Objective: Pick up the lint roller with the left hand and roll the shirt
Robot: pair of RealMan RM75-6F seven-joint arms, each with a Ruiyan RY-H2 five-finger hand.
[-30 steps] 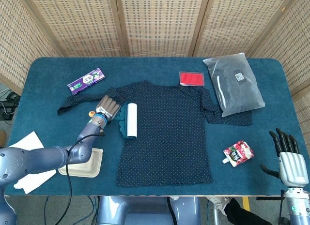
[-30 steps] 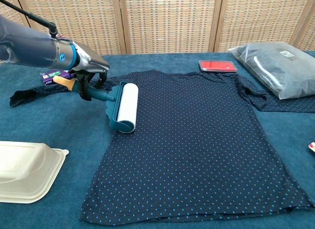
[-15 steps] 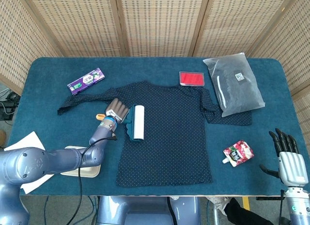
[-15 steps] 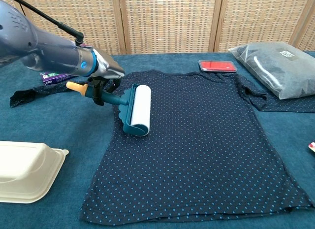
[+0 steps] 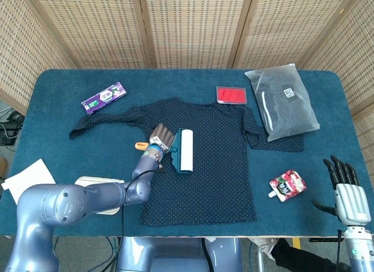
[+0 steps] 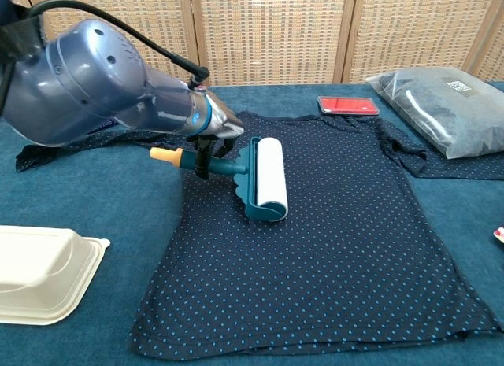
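Observation:
A dark navy dotted shirt (image 5: 204, 167) (image 6: 339, 248) lies flat on the blue table. My left hand (image 5: 161, 137) (image 6: 211, 130) grips the teal handle of the lint roller (image 5: 186, 150) (image 6: 268, 178). Its white roll rests on the shirt's upper left chest area, long axis running front to back. An orange tip of the handle (image 6: 161, 153) sticks out to the left of the hand. My right hand (image 5: 347, 187) hovers over the table's front right corner, fingers spread and holding nothing.
A red case (image 5: 231, 95) and a grey plastic bag (image 5: 283, 102) lie at the back right. A purple packet (image 5: 103, 97) is at back left, a red pouch (image 5: 287, 185) front right, and a beige container (image 6: 43, 273) beside white paper (image 5: 23, 174) front left.
My left hand has rolled the lint roller to the right across the shirt, from its left edge towards the middle of the chest. The right hand has stayed put.

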